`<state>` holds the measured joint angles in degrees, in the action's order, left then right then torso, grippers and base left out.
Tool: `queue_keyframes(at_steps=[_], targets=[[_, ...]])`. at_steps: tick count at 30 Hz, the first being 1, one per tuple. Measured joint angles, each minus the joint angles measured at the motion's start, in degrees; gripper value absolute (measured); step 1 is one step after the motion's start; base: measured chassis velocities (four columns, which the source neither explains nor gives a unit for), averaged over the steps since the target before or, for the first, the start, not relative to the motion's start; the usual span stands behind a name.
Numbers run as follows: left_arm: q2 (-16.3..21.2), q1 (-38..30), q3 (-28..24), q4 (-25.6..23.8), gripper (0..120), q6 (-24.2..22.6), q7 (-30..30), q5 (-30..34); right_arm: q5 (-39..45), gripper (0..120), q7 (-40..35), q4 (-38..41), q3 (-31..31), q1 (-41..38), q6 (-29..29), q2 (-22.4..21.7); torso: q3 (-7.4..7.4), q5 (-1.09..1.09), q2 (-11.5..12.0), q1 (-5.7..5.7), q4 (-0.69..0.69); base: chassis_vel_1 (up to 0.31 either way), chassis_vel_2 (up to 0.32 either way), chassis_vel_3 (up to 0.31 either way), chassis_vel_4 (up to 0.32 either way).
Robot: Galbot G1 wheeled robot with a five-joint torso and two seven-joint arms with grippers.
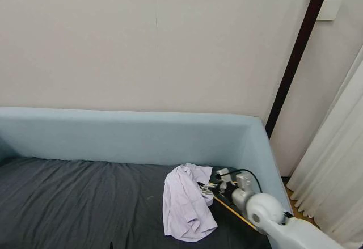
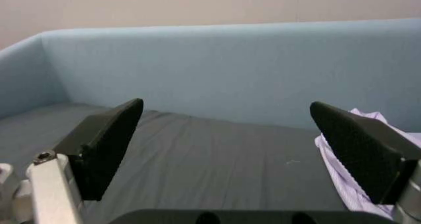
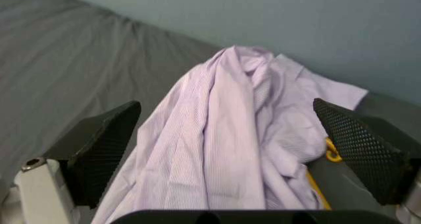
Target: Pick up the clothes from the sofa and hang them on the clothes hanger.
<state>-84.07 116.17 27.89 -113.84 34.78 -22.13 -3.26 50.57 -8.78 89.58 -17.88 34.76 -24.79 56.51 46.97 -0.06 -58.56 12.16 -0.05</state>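
Head view, item one: sofa (image 1: 130, 135), pale blue back and arm, dark grey seat. Item two: shirt (image 1: 184, 203), lilac striped, crumpled in a heap on the seat near the sofa's back right corner. Item three: my right claw (image 3: 225, 105), fingers spread wide, poised over the heap, gripping nothing. Item four: my left claw (image 2: 226, 103), likewise spread, above bare seat with the shirt at its side. Item five: yellow clothes hanger beside the shirt, for hanging it. Progress, by my reckoning: nil. Grasping, lifting and hanging are all left to do.
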Motion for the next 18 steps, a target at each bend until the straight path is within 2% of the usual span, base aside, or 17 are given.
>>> queue_keyframes(at_steps=[3,4,8,9,13,18], targets=[[-0.4,0.53,0.5,-0.05,100,0.4,0.0,-0.47,-5.01,100,1.61,-10.01,-3.66,-3.68,1.36,6.06,-0.01,-0.02,0.0,0.0,-0.04,0.0,0.0,0.0,0.0],[-0.4,0.53,0.5,-0.05,100,0.4,0.0,-0.47,-5.01,100,1.61,-10.01,-3.66,-3.68,1.36,6.06,-0.01,-0.02,0.0,0.0,-0.04,0.0,0.0,0.0,0.0],[-1.42,1.64,0.34,-0.99,100,0.57,-0.06,-0.77,-10.73,100,2.94,-23.71,-5.14,-6.42,3.5,14.1,-0.01,0.0,0.0,0.0,-0.03,0.0,0.0,0.0,0.0],[-1.42,1.64,0.34,-0.99,100,0.57,-0.06,-0.77,-10.73,100,2.94,-23.71,-5.14,-6.42,3.5,14.1,-0.01,0.0,0.0,0.0,-0.03,0.0,0.0,0.0,0.0],[-1.4,1.6,0.41,-1.03,100,0.49,-0.25,-0.79,-13.54,100,4.04,-32.13,-4.08,-7.12,5.5,19.19,-0.01,0.0,0.0,0.0,-0.03,0.0,0.0,0.0,0.0],[-0.9,1.93,0.63,-1.16,100,0.51,-0.65,-0.63,-14.76,98,4.28,-35.37,-3.59,-6.9,6.95,21.32,-0.01,0.0,-0.01,-0.01,-0.04,0.0,0.0,0.0,0.0]])
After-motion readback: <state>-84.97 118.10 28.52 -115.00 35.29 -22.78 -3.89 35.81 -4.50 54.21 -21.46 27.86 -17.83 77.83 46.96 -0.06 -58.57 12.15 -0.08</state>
